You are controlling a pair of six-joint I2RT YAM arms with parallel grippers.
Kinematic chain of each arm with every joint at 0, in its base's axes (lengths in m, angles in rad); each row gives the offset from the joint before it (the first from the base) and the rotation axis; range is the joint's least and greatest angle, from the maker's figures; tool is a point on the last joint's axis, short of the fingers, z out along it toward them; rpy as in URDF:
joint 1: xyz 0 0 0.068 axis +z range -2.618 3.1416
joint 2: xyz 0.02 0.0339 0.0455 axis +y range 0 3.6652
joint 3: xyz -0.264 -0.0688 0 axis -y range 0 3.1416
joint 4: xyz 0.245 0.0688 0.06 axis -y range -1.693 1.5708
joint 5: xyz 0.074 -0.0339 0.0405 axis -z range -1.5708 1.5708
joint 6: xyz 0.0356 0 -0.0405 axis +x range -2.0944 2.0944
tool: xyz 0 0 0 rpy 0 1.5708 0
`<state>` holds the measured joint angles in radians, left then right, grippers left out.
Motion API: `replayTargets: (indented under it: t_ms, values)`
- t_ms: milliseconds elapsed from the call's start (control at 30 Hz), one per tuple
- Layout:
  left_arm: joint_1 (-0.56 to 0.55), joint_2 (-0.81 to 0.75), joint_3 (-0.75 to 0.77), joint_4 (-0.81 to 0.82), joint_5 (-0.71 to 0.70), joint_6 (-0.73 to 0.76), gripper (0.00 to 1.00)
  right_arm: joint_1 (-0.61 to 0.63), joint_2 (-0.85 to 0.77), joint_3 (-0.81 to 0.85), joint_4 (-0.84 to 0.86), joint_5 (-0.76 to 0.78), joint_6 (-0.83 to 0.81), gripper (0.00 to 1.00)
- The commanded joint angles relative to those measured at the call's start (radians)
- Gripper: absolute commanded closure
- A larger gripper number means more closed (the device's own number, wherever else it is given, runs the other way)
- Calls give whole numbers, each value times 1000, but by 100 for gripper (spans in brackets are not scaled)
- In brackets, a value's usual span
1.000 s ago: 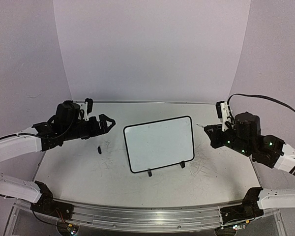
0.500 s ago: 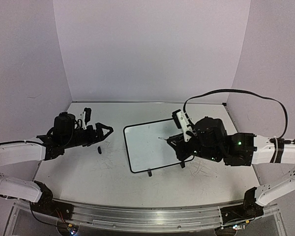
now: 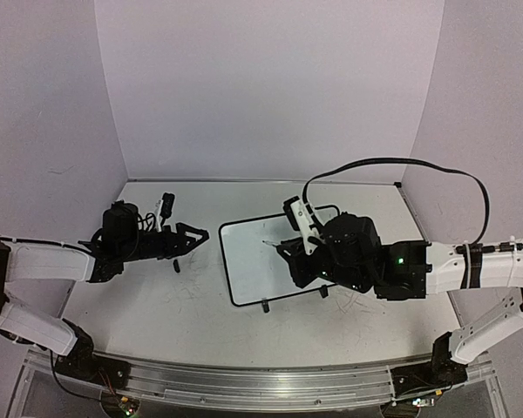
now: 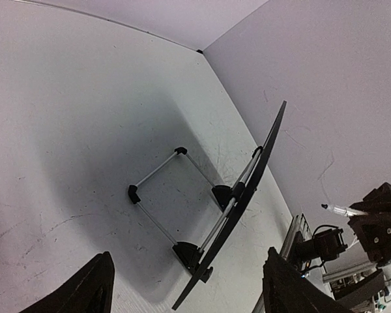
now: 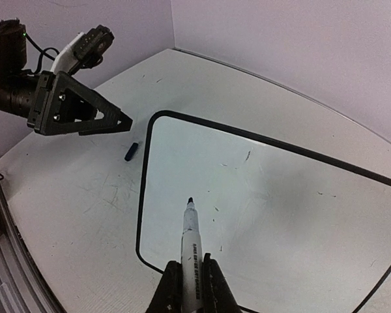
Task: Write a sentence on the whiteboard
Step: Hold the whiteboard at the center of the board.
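Top external view: the whiteboard (image 3: 253, 261) stands propped and tilted back near the middle of the white surface (image 3: 139, 300), resting on two small black feet at its near edge. The right arm (image 3: 366, 261) reaches across the board's right half from the right, with a black cable (image 3: 392, 162) looping above it, and a marker (image 3: 272, 243) projects from it over the upper part of the board. The left fingers (image 3: 192, 233) hang left of the board, spread apart with nothing between them and clear of its frame. A small dark cap (image 3: 176, 265) lies on the surface just below them in the picture. Left wrist view: the board appears almost edge-on from behind as a thin dark line, leaning on a wire stand (image 4: 158, 171) with black corner pieces that rests on the surface. The two spread fingers frame the bottom of the picture, holding nothing. At far right the marker's tip points left, apart from the board. Right wrist view: the right fingers (image 5: 171, 290) are clenched on the marker's white barrel, whose dark tip points at the lower left part of the glossy face. Whether the tip touches the board cannot be told. The face carries only a few tiny dark specks. The cap lies just beside the frame's upper left corner, and the left arm's triangular fingers hover above the surface beyond it.
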<state>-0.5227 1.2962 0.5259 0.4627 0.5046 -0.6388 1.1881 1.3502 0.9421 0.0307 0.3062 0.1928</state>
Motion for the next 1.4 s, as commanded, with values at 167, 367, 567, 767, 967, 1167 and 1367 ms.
replayTargets:
  t_ms: [167, 367, 567, 767, 967, 1167, 1367]
  values:
    - [7, 92, 72, 141, 128, 34, 32, 0, 0, 46, 58, 29, 3, 100]
    - [6, 149, 83, 221, 211, 12, 35, -1, 63, 98, 72, -5, -24, 100]
    - [7, 229, 110, 307, 268, -12, 46, -1, 134, 145, 95, -35, -46, 100]
    - [6, 269, 128, 351, 315, -8, 57, 0, 228, 207, 93, -20, -61, 100]
    - [6, 282, 139, 359, 311, -5, 72, -1, 288, 250, 92, -17, -74, 100]
    - [5, 321, 162, 361, 327, 4, 84, -1, 330, 285, 92, -19, -86, 100]
    - [5, 313, 161, 363, 328, 23, 93, -1, 345, 294, 92, 8, -90, 100]
